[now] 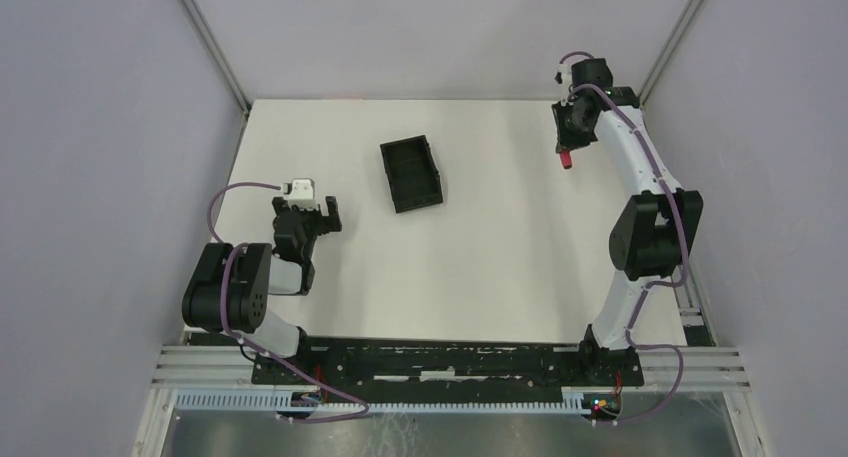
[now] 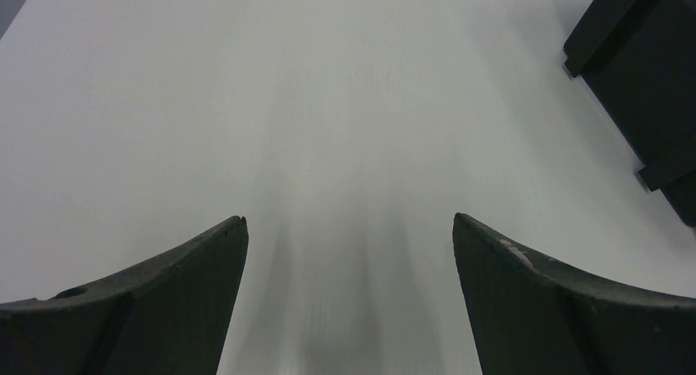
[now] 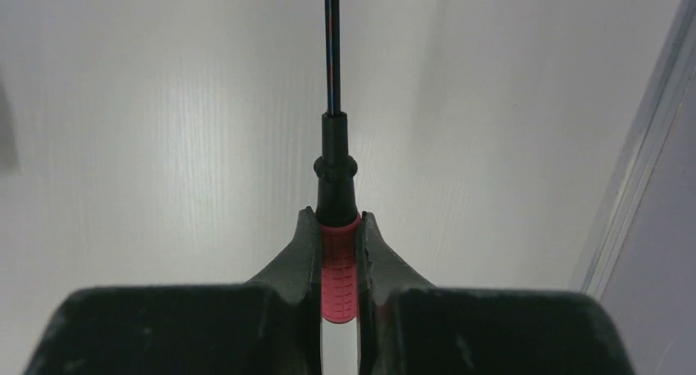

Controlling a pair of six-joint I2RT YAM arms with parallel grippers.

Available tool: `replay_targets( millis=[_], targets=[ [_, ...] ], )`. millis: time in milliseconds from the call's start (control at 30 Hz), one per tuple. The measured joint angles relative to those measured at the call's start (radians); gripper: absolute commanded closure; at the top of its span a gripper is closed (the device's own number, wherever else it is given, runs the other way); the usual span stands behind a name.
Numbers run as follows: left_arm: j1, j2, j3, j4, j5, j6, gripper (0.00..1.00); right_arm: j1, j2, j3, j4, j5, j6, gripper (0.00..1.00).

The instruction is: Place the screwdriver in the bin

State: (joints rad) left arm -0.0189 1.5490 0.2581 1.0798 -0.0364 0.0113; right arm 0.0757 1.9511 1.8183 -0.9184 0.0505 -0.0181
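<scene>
— Right gripper [image 3: 339,227] pinches the screwdriver [image 3: 338,270] by its red handle, upper right of the overhead view.
— And the bin [image 1: 411,175]?
— Upper centre, well apart to the left. Keep the shaft level, line it up along the bin's length, and release low.
— Left gripper [image 2: 349,223]?
— Spread, holding nothing, lower left.
</scene>
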Motion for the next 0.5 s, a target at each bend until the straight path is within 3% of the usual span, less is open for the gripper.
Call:
replay_targets(
  millis=[267, 367, 500],
  targets=[
    [0.0, 0.0, 0.0, 0.0, 0.0, 0.0, 0.0, 0.036, -0.106, -0.024, 0.042, -0.052, 0.153, 1.0],
    [0.0, 0.0, 0.0, 0.0, 0.0, 0.0, 0.0, 0.156, -0.092, -0.038, 0.098, -0.041, 0.174, 1.0],
    [0.0, 0.0, 0.0, 0.0, 0.0, 0.0, 0.0, 0.416, -0.06, -0.039, 0.276, -0.015, 0.121, 1.0]
  ],
)
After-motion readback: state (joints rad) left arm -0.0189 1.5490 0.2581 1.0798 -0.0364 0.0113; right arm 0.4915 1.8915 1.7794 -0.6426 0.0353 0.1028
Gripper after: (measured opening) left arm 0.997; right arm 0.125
